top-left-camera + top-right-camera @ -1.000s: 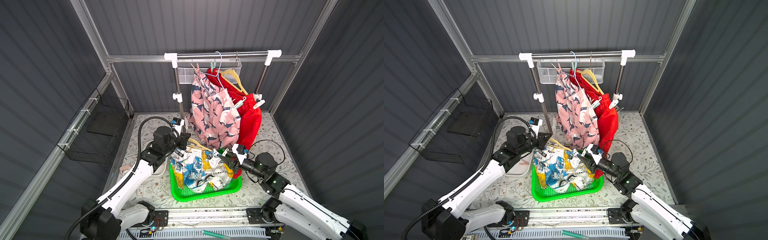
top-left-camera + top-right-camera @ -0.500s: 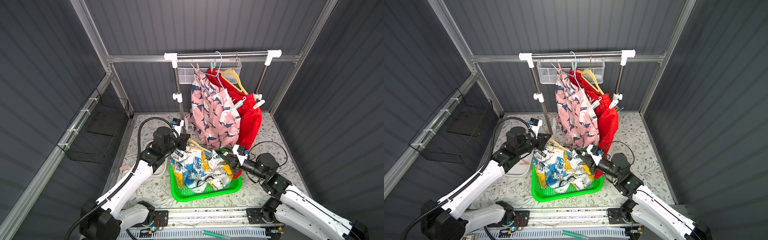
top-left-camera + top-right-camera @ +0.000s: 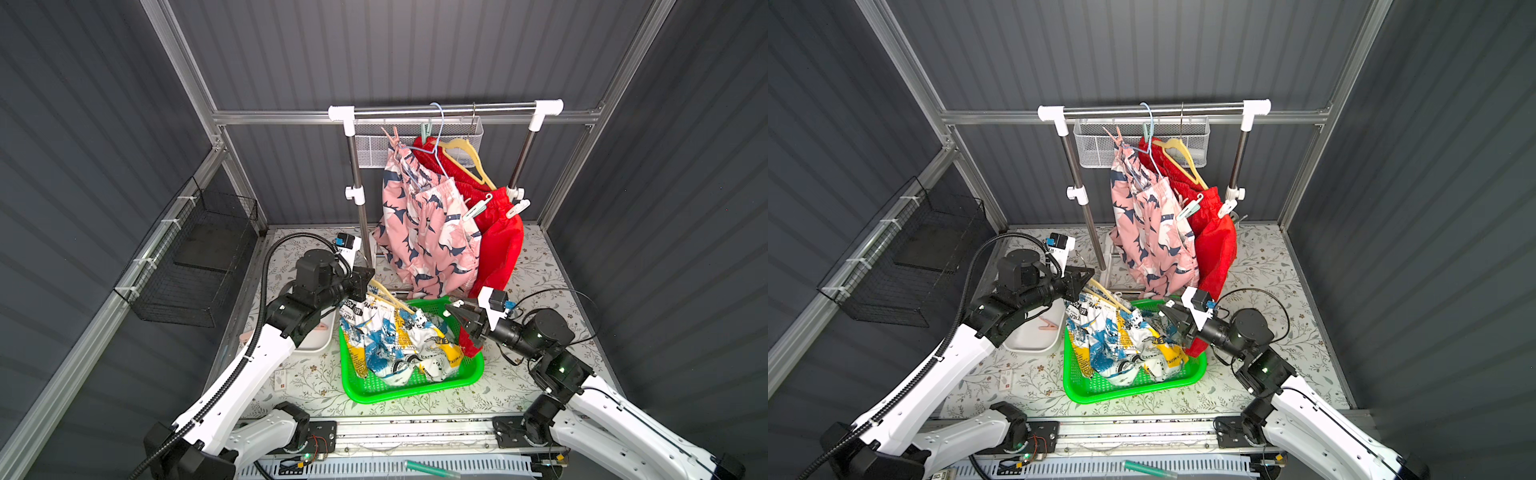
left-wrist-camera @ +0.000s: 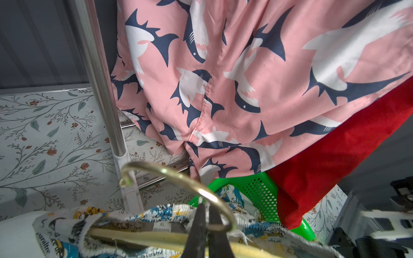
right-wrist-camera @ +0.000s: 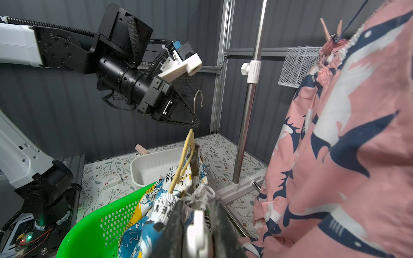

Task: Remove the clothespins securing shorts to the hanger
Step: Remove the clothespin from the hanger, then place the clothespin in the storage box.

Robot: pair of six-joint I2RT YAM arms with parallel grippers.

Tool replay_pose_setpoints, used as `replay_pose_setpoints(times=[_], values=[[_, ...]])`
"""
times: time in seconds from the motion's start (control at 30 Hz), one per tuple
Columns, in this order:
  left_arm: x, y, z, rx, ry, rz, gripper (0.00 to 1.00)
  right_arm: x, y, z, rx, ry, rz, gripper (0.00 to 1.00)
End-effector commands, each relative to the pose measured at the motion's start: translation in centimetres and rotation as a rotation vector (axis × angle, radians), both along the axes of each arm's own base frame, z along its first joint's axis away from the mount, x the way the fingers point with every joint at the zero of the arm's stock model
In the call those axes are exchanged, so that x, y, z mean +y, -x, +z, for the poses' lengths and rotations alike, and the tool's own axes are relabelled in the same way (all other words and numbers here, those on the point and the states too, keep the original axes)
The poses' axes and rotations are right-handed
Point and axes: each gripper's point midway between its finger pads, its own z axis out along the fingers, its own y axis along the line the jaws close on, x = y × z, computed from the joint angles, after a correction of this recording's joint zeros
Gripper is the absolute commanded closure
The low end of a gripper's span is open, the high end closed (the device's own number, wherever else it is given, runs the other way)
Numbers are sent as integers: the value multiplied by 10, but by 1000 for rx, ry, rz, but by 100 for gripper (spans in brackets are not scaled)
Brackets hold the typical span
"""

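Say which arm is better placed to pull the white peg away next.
Right: the right fingers pinch the white peg, while the left fingers are shut on the hanger hook.

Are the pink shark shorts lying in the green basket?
No, the pink shorts hang from the rail, while the basket holds the white printed shorts.

Right claw (image 5: 195,205) closed onto white clothespin (image 5: 197,234).
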Motion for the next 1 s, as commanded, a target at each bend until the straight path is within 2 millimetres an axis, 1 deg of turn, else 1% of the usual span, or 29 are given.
replay_pose_setpoints(times=[0.0,0.17,0.3,0.33,0.47,0.5,0.6,0.8,0.9,0.97], values=[[-1,8,-11,98,-36,-9,100,-3,-3,17,-24,-48,-29,87],[-14,10,-37,172,-90,-46,100,-4,-6,14,-17,-49,-50,87],[-25,10,-47,194,-122,-69,100,-5,-6,12,-20,-43,-57,87],[-27,10,-47,195,-124,-75,97,-6,-5,13,-23,-43,-57,87],[-31,8,-42,184,-125,-77,57,-6,-4,12,-25,-34,-57,87],[-31,8,-40,182,-126,-79,48,-6,-4,12,-24,-33,-57,87],[-30,9,-37,179,-126,-79,36,-4,-4,10,-23,-25,-48,87],[-20,16,-35,171,-137,-54,31,3,-3,5,-21,4,-35,87],[-8,20,-34,164,-158,-17,27,9,-3,1,-22,33,-28,86],[5,22,-38,169,-189,36,23,14,-3,-1,-23,49,-22,86]])
